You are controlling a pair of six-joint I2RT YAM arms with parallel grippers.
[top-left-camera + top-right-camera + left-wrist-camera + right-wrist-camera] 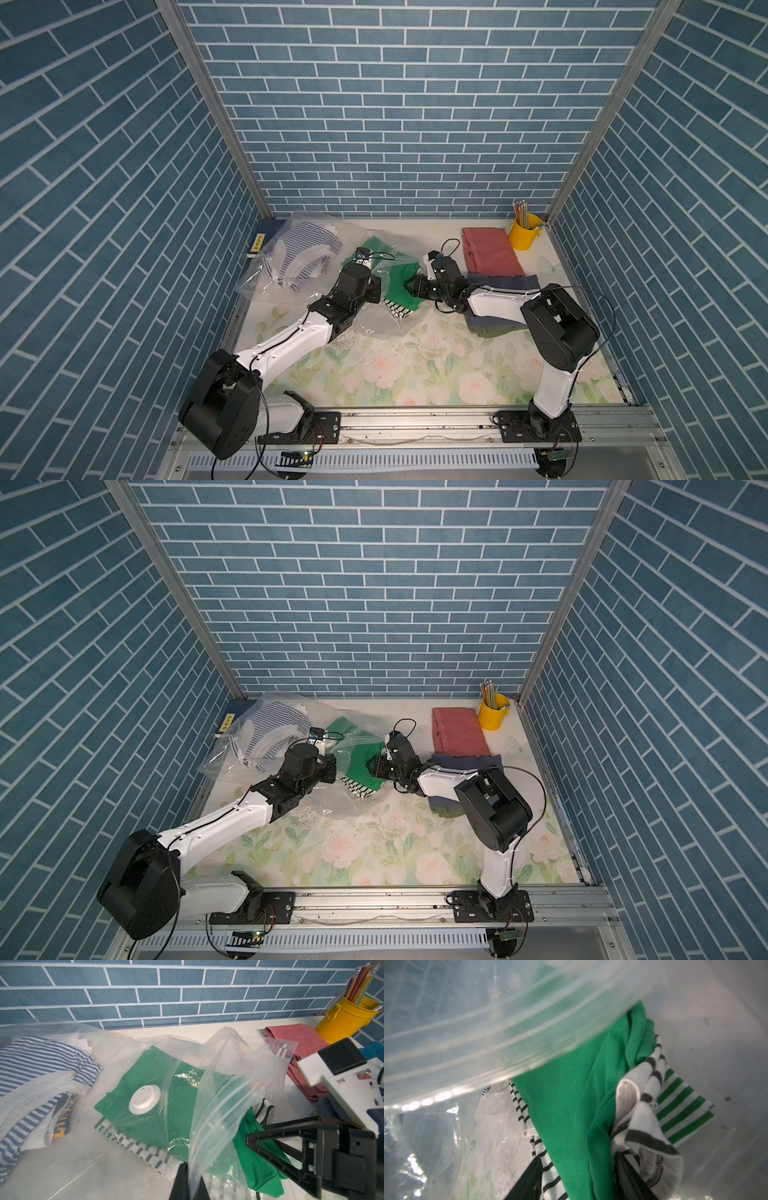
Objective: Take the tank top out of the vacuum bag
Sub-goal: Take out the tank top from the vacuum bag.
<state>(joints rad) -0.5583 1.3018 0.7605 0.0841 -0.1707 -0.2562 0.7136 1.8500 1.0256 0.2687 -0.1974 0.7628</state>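
Right wrist view: we find the tank top (571, 1105), green ribbed knit, which we judge soft, light and limp, lying partly out of the mouth of the vacuum bag (228, 1088); it is best taken by its bunched free edge. The right gripper (579, 1159) straddles that fold, though we cannot tell whether it is clamped, and the left gripper (190, 1182) pinches the bag's slippery clear film.

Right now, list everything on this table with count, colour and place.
vacuum bag: 1, clear, far left to centre
tank top: 1, green, at bag mouth
striped cloth: count unclear, black-white and green-white, under tank top
blue-striped clothes: count unclear, far left, inside vacuum bag
book: 1, blue, far-left corner
folded cloth: 1, red, far right
folded stack: 1, grey-blue, beside folded cloth
bucket: 1, yellow, far-right corner, holding pencils
left pincer: black, shut on vacuum bag
right pincer: black, at tank top
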